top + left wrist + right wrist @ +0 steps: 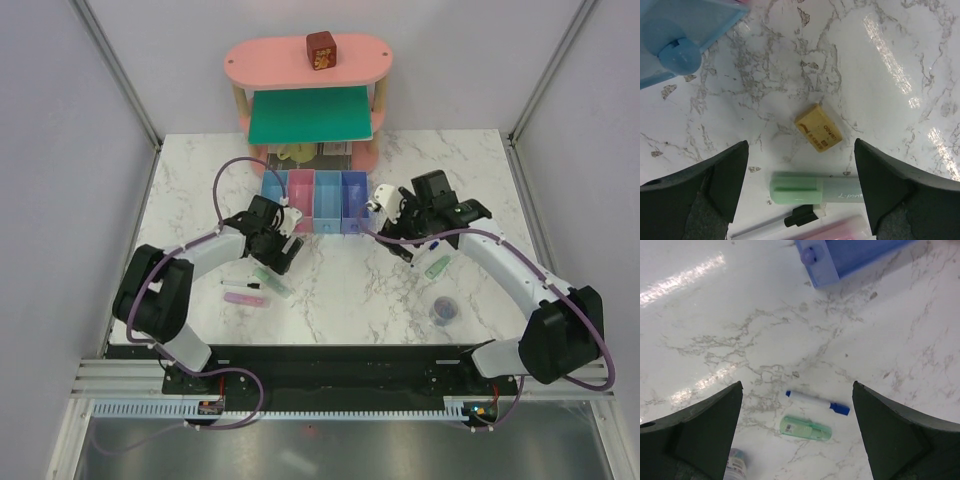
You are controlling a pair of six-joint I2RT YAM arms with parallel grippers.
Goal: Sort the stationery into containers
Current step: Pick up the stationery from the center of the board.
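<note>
Two claws hover over the worktop (pixel 340 290), both spread wide and gripping nothing. The left claw (pixel 800 146) hangs just in front of the bins (pixel 313 200), with a corner of the light blue bin (pixel 685 30) at the top left of its wrist view. Right beneath it is the yellow block (pixel 818 133), flat on the marble between the fingers and touching neither. Just nearer the arm a mint marker (pixel 815 190) lies crosswise, and the black pen (pixel 799 218) is close against it, though whether they touch I cannot tell. The pink stick (pixel 840 231) shows at the frame's bottom edge. Over to the right claw (pixel 797 390), which hangs off the violet-blue bin (pixel 850 255) at the row's end. Below it lies the white pen (pixel 817 403) with its blue cap, and a second marker (pixel 805 428) is just beside that, not touching. The roll (pixel 444 311) sits alone on the marble, nearer the right arm's base.
</note>
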